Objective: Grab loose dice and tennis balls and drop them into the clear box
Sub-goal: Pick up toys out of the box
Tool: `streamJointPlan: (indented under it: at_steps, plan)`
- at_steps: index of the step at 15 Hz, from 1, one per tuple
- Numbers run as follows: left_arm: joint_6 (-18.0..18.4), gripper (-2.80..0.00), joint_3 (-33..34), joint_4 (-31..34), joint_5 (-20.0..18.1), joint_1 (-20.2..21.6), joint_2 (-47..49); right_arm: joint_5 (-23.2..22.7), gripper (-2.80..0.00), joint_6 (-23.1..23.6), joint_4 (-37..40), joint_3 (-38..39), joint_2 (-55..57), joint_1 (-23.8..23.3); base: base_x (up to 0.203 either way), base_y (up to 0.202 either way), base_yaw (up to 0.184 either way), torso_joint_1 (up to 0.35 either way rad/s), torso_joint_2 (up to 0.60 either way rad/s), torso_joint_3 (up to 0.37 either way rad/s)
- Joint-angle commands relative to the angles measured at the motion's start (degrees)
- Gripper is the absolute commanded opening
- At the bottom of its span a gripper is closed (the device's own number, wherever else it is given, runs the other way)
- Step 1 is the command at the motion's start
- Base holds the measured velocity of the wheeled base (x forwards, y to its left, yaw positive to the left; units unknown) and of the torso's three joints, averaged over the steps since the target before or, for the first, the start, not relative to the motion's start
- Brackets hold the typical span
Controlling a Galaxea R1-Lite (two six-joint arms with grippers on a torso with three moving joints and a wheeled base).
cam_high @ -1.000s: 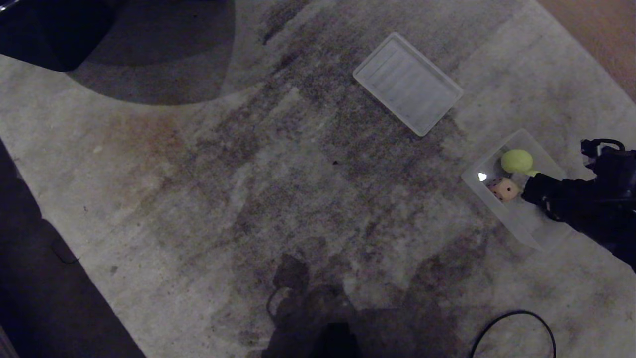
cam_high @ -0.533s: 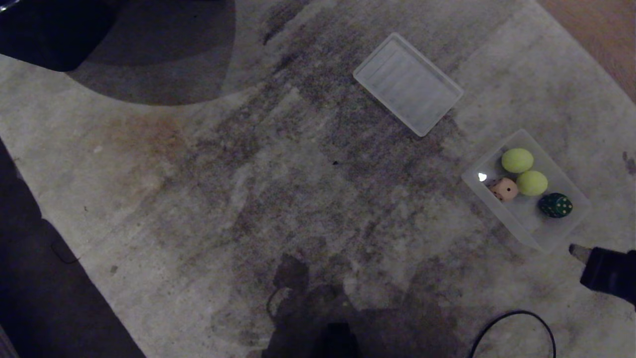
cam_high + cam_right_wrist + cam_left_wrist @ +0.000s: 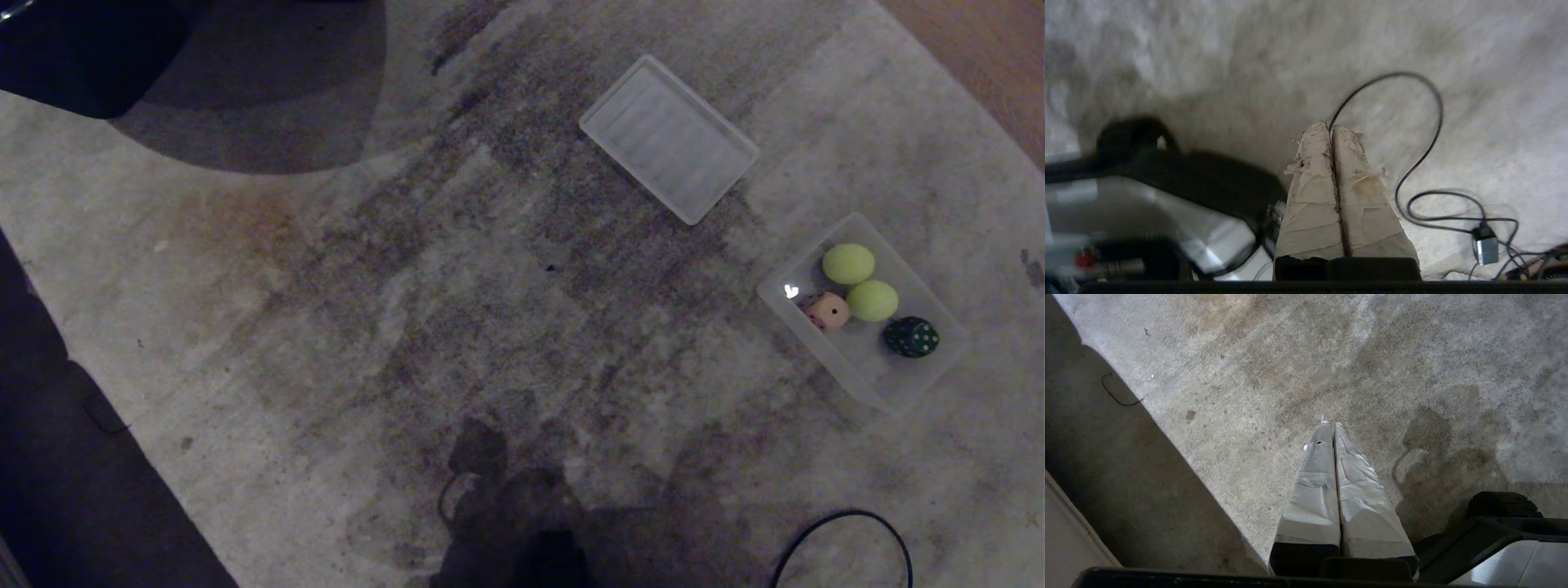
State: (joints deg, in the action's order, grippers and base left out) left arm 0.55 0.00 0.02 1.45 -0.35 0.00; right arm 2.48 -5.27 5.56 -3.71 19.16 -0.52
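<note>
In the clear box [image 3: 898, 392], on the carpet: two tennis balls [image 3: 848, 263], a pinkish die [image 3: 827, 311], a dark green die [image 3: 911, 336]. Light, firm, non-slippery probably — best gripped across opposite sides. Left gripper [image 3: 1329, 430] and right gripper [image 3: 1329, 130] both pressed closed, empty. No red or yellow die visible — possibly outside view.

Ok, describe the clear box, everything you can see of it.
The clear box is a small rectangular tub of see-through, frosted-looking plastic with low walls and rounded corners. It sits open on the stained carpet, turned diagonally, at the right of the head view. Inside lie two tennis balls, a pinkish die and a dark green die. A bright glint shows on its left wall. No gripper touches it.
</note>
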Motion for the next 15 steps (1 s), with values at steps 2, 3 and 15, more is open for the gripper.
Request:
streamJointPlan:
  at_steps: [2, 3, 15]
  plan:
    - [-0.02, -2.80, 0.09, -0.02, 0.04, 0.00, 0.09, -1.27, -2.80, 1.52, 0.01, 1.42, -9.80, 0.37, 0.000, 0.000, 0.000, 0.000, 0.00, 0.000]
    - [-0.02, -2.80, 0.09, -0.02, 0.04, 0.00, 0.09, -1.71, -2.80, 1.87, 0.12, 1.39, -12.40, 0.71, 0.000, 0.000, 0.000, 0.000, 0.00, 0.000]
    - [0.07, -2.80, 0.09, -0.02, 0.04, 0.00, 0.09, -2.13, -2.80, 1.75, 0.16, 1.33, -19.07, 1.05, 0.000, 0.000, 0.000, 0.000, 0.00, 0.000]
